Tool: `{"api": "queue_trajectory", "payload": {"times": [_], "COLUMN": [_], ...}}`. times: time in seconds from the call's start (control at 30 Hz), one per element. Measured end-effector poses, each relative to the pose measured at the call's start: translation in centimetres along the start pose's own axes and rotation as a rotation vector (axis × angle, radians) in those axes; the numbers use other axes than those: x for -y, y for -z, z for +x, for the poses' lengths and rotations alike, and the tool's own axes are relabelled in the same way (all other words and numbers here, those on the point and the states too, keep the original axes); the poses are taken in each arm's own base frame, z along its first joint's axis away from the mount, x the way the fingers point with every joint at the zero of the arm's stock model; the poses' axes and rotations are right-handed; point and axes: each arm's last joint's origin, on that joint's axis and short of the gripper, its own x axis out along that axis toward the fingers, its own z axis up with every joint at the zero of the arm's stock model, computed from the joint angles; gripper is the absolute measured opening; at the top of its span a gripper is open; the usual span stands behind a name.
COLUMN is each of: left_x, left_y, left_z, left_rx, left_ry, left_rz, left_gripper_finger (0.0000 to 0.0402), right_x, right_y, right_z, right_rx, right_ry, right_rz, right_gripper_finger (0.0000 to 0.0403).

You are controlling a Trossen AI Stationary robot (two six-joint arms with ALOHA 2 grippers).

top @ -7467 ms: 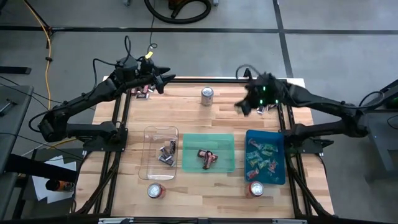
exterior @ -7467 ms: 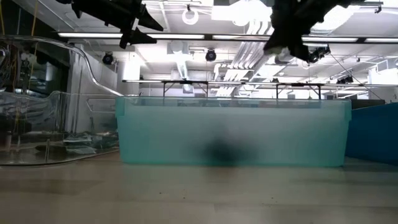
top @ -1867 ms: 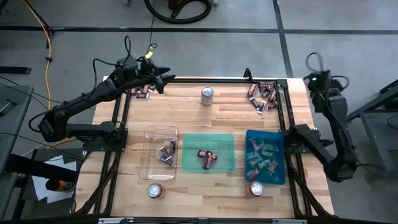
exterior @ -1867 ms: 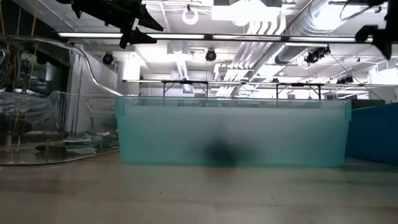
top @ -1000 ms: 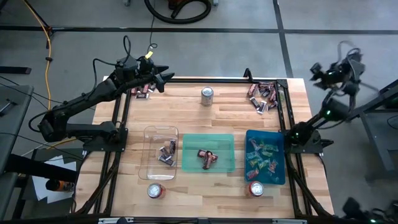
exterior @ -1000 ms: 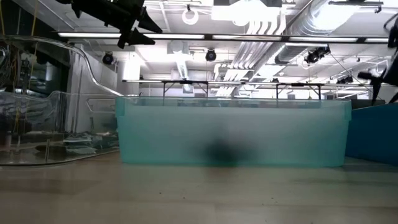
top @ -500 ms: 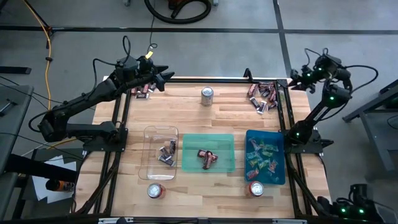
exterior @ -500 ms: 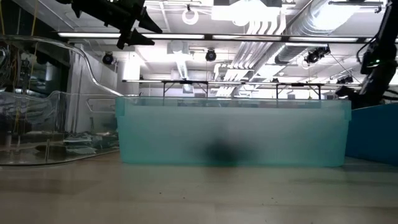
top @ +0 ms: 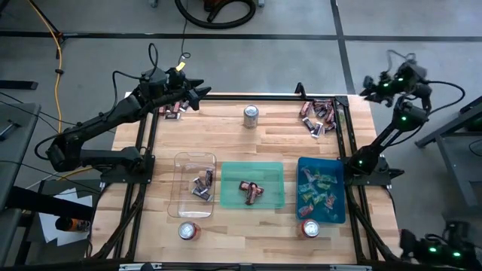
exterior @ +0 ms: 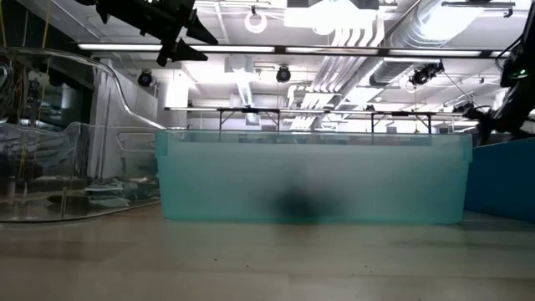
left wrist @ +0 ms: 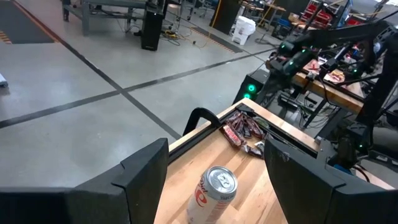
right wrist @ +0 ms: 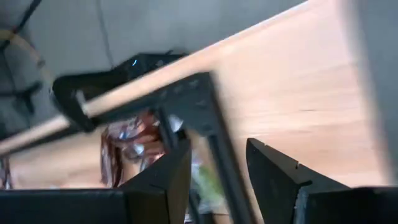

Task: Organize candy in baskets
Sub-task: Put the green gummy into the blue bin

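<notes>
Two pincers [top: 197,93] [top: 367,84] raised off the table's far corners, both apart, holding nothing

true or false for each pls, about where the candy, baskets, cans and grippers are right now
1. The green basket sits between the clear basket and the teal-blue basket. True.
2. The clear basket is empty. False: a few dark wrapped candies lie in it.
3. A loose candy pile lies at the table's far right corner. True.
4. The right gripper holds a candy. False: its fingers are apart, empty, beyond the table's edge.
5. Three cans stand on the table: one, another, a third. True.
</notes>
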Motion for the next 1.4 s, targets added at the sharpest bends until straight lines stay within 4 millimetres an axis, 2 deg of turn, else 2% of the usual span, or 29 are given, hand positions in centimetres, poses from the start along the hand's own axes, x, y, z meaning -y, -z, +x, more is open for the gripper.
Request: {"api": "queue_trajectory", "payload": {"times": [0.1,0.17,0.43,0.6,0.7,0.93,1.1,1.4], "left_x": [0.0,0.0,-0.3,-1.1,-1.8,-2.9,-3.2,-3.2], "left_y": [0.0,0.0,-0.1,-0.2,-0.3,-0.6,-0.7,-0.6], "left_z": [0.0,0.0,0.0,-0.2,-0.3,-0.5,-0.6,-0.6], "left_rx": [0.000,-0.001,0.002,-0.001,-0.006,0.009,0.019,0.015], "left_ry": [0.000,0.000,-0.007,-0.020,-0.046,-0.095,-0.109,-0.112], "left_rz": [0.000,0.001,0.036,0.031,0.013,-0.023,-0.034,-0.052], "left_gripper_finger": [0.0252,0.0252,0.0252,0.0252,0.0252,0.0252,0.0252,0.0252], "right_x": [0.6,1.4,3.4,3.2,2.6,2.9,2.8,2.9], "right_y": [0.3,0.8,6.6,8.8,9.1,9.0,8.0,8.0], "right_z": [-1.8,-1.7,3.6,5.1,5.7,6.3,6.9,7.0], "right_rx": [-0.036,-0.054,-0.324,-0.327,-0.231,-0.163,-0.114,-0.107], "right_ry": [0.090,0.106,0.076,-0.164,-0.319,-0.345,-0.233,-0.211], "right_rz": [0.047,0.094,0.213,0.273,0.252,0.235,0.204,0.200], "right_gripper_finger": [0.0147,0.0145,0.0144,0.0144,0.0144,0.0144,0.0144,0.0144]}}
